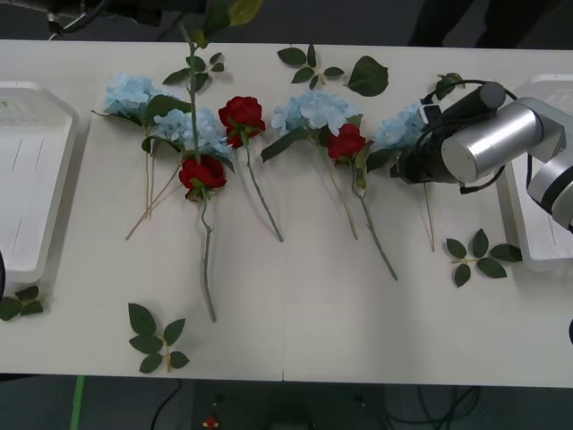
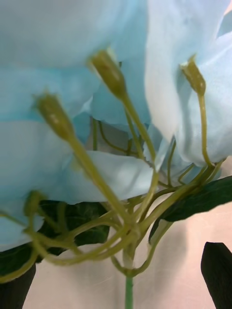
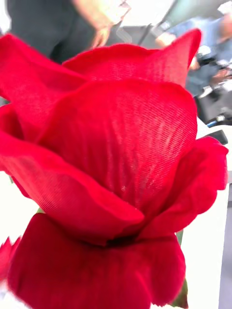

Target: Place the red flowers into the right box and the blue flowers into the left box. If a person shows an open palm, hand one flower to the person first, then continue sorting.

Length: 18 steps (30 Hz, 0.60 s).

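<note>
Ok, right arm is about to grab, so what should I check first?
1. Right end effector at the rightmost blue flower: ok.
2. Its fingers open either side of the stem: ok.
3. Target untangled from the neighbouring red flower: cannot tell, leaves overlap.
4. Left box has room: ok.
5. Left end effector's hold on the rose close before its camera: ok.

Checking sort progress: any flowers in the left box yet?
No. In the front view the left box holds no flower; the blue flowers and red flowers lie on the table.
</note>
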Available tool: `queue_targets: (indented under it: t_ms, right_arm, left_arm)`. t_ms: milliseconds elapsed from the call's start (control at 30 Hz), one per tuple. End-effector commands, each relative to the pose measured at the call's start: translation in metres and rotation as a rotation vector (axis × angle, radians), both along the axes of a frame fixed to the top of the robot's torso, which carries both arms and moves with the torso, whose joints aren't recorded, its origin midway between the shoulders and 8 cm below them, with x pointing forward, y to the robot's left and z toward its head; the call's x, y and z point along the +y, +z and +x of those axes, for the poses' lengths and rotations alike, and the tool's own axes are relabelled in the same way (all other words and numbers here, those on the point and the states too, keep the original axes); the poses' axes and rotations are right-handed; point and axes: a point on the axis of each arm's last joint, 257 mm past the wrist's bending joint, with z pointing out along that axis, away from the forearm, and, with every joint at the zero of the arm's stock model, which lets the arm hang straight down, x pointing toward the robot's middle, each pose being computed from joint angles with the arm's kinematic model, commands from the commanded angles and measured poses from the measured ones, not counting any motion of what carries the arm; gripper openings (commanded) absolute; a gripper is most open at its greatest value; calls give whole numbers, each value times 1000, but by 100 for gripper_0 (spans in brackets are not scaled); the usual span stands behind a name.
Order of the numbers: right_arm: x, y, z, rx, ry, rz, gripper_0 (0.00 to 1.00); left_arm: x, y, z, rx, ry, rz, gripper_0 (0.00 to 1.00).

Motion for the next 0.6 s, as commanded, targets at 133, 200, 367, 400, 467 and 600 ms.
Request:
queue_targets:
  t_ms: [133,200,367,400,467,600]
  right_arm:
    - [2,78,9,-108,251,-67,100]
    - [8,96,2,-138,336,-66,100]
    - [20,129,-17,-222,522,-72,100]
    - [25,135,-24,-244,571,-75,100]
    - [32,150,-35,-294,647,-75,100]
    - [43,179,-69,-399,785,-27,100]
  left_arm:
    - [-65,65,-30,-291,-208,-116,0]
    - [-87,73,-43,-313,-265,-227,0]
    - [-117,104,-67,-364,-341,-449,0]
    - [-123,110,-72,-375,-355,-488,0]
    - [-131,115,-77,-394,-365,-526,0]
    - [-148,113,-73,-400,-344,-548,0]
